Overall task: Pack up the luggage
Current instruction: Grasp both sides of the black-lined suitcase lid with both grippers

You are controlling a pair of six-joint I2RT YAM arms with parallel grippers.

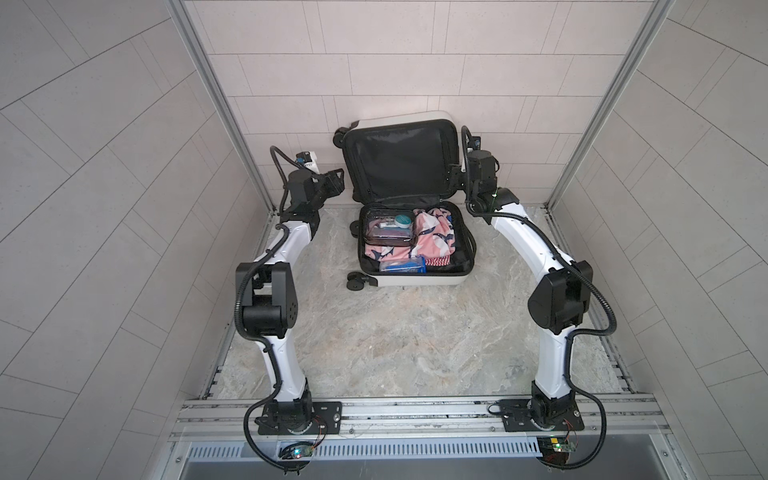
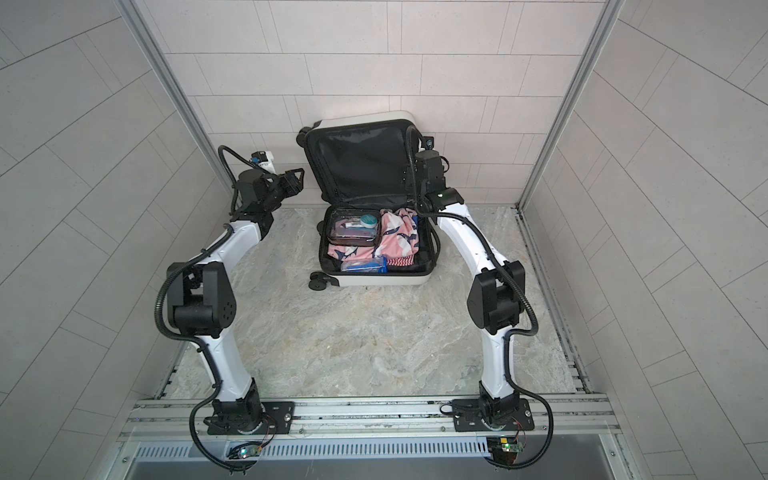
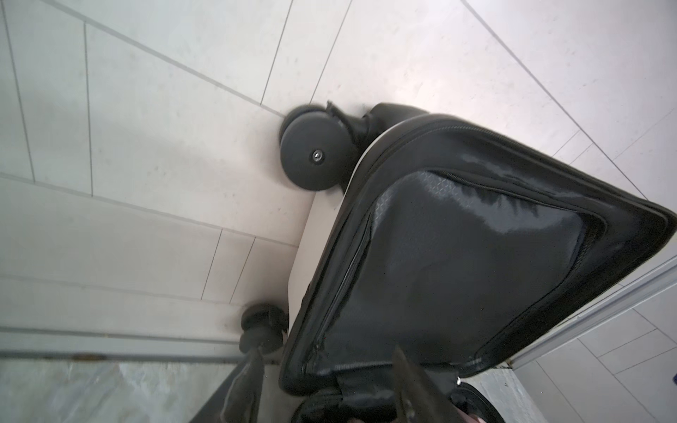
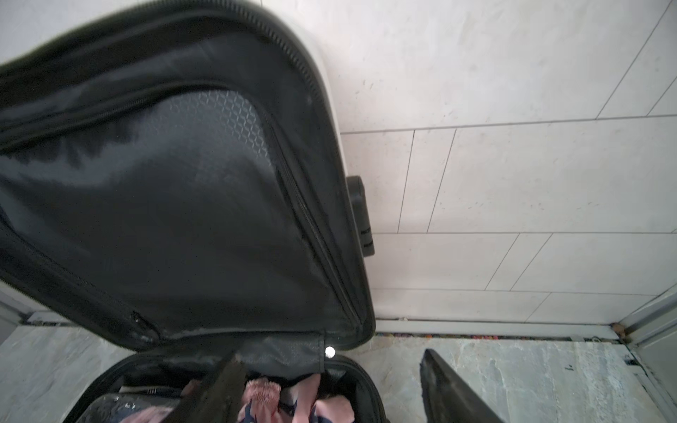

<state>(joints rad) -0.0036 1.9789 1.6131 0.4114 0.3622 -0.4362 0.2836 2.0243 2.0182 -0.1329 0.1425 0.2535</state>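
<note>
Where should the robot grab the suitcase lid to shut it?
The suitcase lid stands up by the wall, hinged at the bottom. It is probably best to grip its thin side edges, each tool coming in from its own side: left tool, right tool. Those rims should fit between open jaws.

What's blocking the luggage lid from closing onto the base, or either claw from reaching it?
Nothing visible. The luggage lid stands raised at the back wall; left claw and right claw sit open at its side edges. Clear pouch and pink clothes lie inside the base.
</note>
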